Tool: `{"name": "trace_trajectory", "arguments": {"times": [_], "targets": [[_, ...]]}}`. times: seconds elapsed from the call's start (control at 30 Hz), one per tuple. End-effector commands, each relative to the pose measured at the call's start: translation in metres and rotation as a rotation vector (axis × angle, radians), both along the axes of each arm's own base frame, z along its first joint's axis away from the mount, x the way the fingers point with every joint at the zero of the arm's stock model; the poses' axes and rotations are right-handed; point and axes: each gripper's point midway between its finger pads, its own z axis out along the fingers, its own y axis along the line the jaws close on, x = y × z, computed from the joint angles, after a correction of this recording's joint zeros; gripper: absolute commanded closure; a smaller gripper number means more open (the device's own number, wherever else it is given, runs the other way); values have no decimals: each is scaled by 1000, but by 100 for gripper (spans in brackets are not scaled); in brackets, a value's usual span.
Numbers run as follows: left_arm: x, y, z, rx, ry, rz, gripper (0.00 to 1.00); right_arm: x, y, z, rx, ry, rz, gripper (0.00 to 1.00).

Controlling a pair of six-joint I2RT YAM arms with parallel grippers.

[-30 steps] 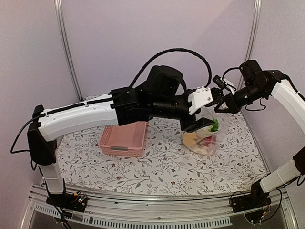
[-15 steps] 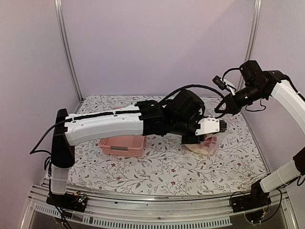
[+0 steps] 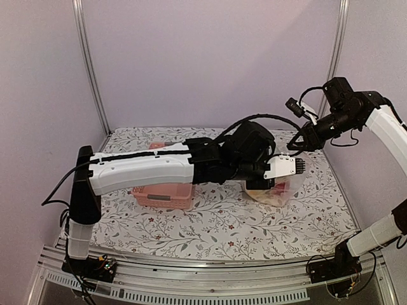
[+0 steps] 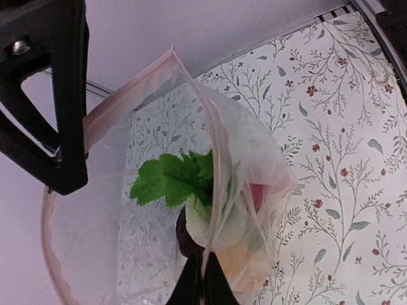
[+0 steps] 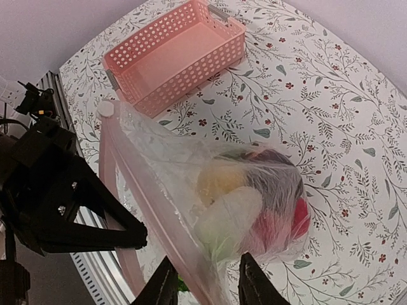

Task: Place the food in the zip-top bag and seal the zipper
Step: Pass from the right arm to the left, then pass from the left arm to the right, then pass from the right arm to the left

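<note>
The zip-top bag (image 3: 275,190) rests on the table at the right, its upper part held up. Inside it lies the food: a white radish (image 5: 232,210) with green leaves (image 4: 172,178), a yellow piece (image 5: 219,178), a red one (image 5: 299,219) and a dark purple one (image 5: 276,181). My left gripper (image 4: 203,267) is shut on the bag's mouth edge, right at the zipper (image 4: 127,105). My right gripper (image 5: 210,279) is open, and the zipper strip (image 5: 159,210) passes loosely between its fingers. In the top view it hangs above the bag (image 3: 297,143).
An empty pink slatted basket (image 3: 162,190) stands left of the bag, partly under my left arm. The floral tablecloth (image 3: 210,225) covers the table. The back wall and metal posts are close behind. The table's right edge lies just beyond the bag.
My left gripper has come down onto the bag's mouth and shut on its edge. My right gripper has let go of the bag, opened and risen slightly. The bag has sagged lower.
</note>
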Motion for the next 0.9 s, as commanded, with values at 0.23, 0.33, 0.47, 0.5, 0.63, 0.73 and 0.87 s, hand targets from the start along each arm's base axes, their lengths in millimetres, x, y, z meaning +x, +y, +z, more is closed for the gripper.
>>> {"name": "trace_trajectory", "arguments": {"times": [0.23, 0.33, 0.47, 0.5, 0.63, 0.73, 0.87], "targets": [[7, 11, 64, -197, -33, 83, 94, 4, -8, -15, -65, -21, -24, 90], [19, 19, 78, -255, -80, 164, 71, 6, -6, -7, -43, -55, -15, 100], [14, 53, 92, -374, -40, 243, 42, 7, -2, 0, -27, -93, 16, 100], [6, 64, 95, -420, -12, 233, 36, 6, -2, -2, -31, -88, 24, 100], [-24, 113, 82, -641, 129, 184, 22, 3, 0, -8, -41, -71, 65, 100], [-29, 134, 70, -753, 269, 149, 20, 1, 2, -8, -38, -77, 98, 100], [-16, 135, 46, -795, 370, 92, 22, -1, 5, -6, -28, -64, 127, 100]]}}
